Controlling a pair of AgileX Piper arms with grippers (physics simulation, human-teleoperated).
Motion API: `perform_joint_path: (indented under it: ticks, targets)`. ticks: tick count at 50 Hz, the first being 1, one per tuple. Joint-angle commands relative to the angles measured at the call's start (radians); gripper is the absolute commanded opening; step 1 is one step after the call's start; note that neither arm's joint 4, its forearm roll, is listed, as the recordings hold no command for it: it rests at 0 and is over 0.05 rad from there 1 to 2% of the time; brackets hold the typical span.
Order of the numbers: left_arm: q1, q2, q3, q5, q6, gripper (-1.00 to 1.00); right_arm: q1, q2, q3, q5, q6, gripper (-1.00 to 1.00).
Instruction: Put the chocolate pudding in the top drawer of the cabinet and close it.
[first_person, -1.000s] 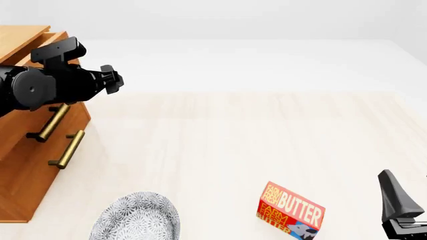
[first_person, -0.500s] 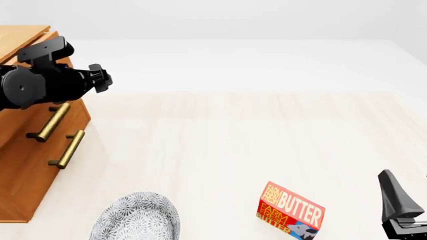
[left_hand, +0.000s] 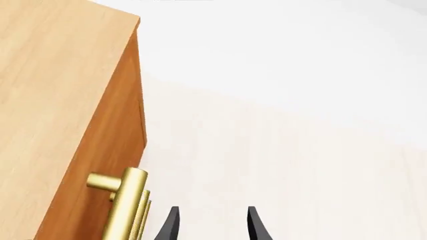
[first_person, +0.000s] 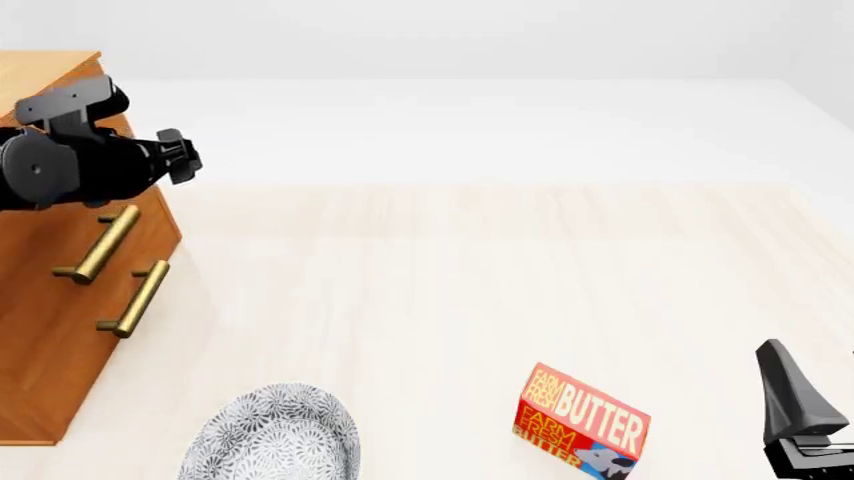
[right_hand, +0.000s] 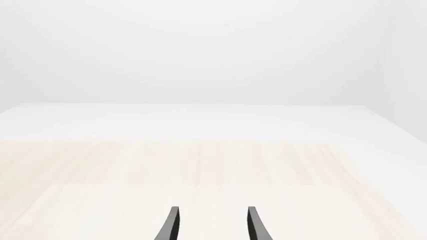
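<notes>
The left hand (first_person: 180, 157), fingers apart and empty, hovers at the cabinet's (first_person: 54, 330) front, the top drawer's (first_person: 80, 215) handle (first_person: 104, 243) toward seven o'clock below. The pudding is unseen; the right hand (right_hand: 211, 224) idles open.

I'm seeing the left arm (first_person: 67, 165) rendering as glossy black, a rounded cylindrical body with a boxy block on top and a knurled knob end. Right arm (first_person: 798, 415) showing matte black; fingers (right_hand: 170, 225) thin, curved, pointed.

Simulated tabletop (first_person: 534, 270), blank white surround
</notes>
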Motion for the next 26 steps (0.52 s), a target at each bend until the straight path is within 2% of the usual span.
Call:
perform_joint_path:
  ticks: [1,11,19,26]
  targets:
    - [0.054,0.03,-0.01,-0.014,0.022,1.0,0.0,0.0,0.0,0.0,0.0,1.0]
    - [0.112,0.026,-0.024,-0.01,0.051,1.0,0.0,0.0,0.0,0.0,0.0,1.0]
    - [0.117,0.023,-0.015,-0.017,0.054,1.0,0.0,0.0,0.0,0.0,0.0,1.0]
    - [0.11,0.019,0.038,-0.049,0.043,1.0,0.0,0.0,0.0,0.0,0.0,1.0]
